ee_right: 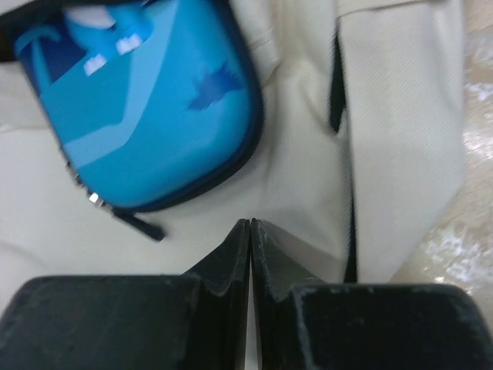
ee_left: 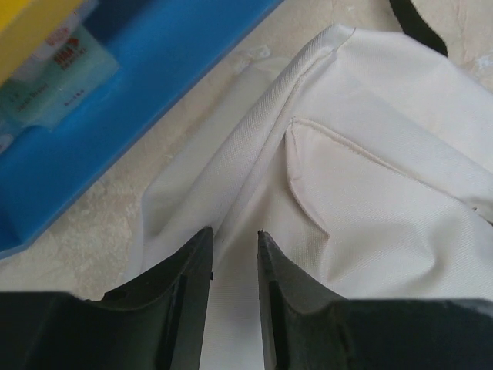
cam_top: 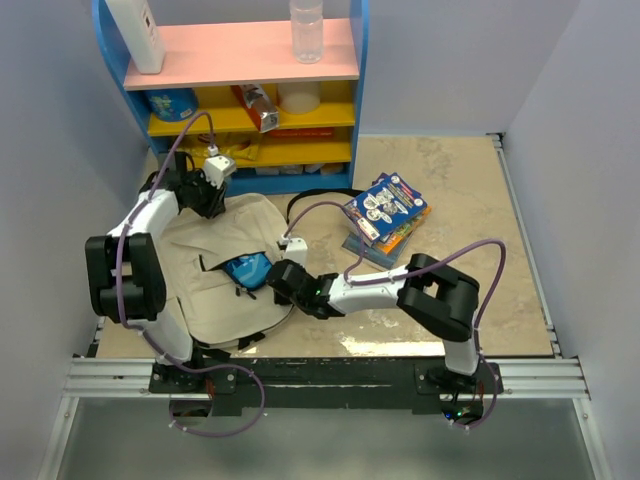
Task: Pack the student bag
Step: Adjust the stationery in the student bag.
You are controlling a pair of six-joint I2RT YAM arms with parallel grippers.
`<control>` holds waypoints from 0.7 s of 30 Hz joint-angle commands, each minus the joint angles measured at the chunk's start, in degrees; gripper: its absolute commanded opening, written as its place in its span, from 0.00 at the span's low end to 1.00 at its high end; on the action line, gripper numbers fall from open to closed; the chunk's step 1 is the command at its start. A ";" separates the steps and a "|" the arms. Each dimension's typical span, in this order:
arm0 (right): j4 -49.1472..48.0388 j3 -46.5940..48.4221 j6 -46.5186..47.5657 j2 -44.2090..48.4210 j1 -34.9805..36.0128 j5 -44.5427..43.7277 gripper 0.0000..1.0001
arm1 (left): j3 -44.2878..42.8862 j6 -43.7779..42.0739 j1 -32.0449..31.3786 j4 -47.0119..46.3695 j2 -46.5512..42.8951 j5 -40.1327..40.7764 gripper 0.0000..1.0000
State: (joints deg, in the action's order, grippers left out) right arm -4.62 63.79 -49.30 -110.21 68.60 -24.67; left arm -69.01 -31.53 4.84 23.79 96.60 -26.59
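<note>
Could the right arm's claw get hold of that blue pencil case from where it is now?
Probably yes. The right claw sits shut just short of the blue pencil case, which pokes out of the student bag. Only flat fabric lies between them. It would have to open first.

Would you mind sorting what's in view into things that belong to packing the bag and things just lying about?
For the job:
- bag
- blue pencil case, partly in the bag's opening
- books, probably still to pack
- left gripper, part open over the bag
- right gripper, shut beside the case

Lying about:
- shelf
- bottle
- white container
</note>
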 commanded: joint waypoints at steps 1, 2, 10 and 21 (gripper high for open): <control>-0.21 2.21 -2.29 -0.26 -2.68 -0.12 0.06 | -1.66 -0.72 -0.62 -1.47 2.72 0.22 0.34; -0.82 2.30 -2.38 -0.53 -3.20 0.05 0.06 | -1.04 -2.03 -0.97 -1.55 2.89 0.48 0.34; -3.99 5.47 -2.38 -2.64 -4.44 4.00 0.00 | 5.91 -4.60 -3.08 -3.49 2.81 2.42 0.33; -2.42 10.72 -4.49 -6.50 -4.35 3.93 0.00 | 10.73 -5.30 -3.35 -2.79 -1.05 0.93 0.32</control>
State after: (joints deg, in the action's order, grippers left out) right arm -7.18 68.29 -52.25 -115.37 64.12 -19.88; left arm -62.02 -35.77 2.22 16.91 97.78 -23.88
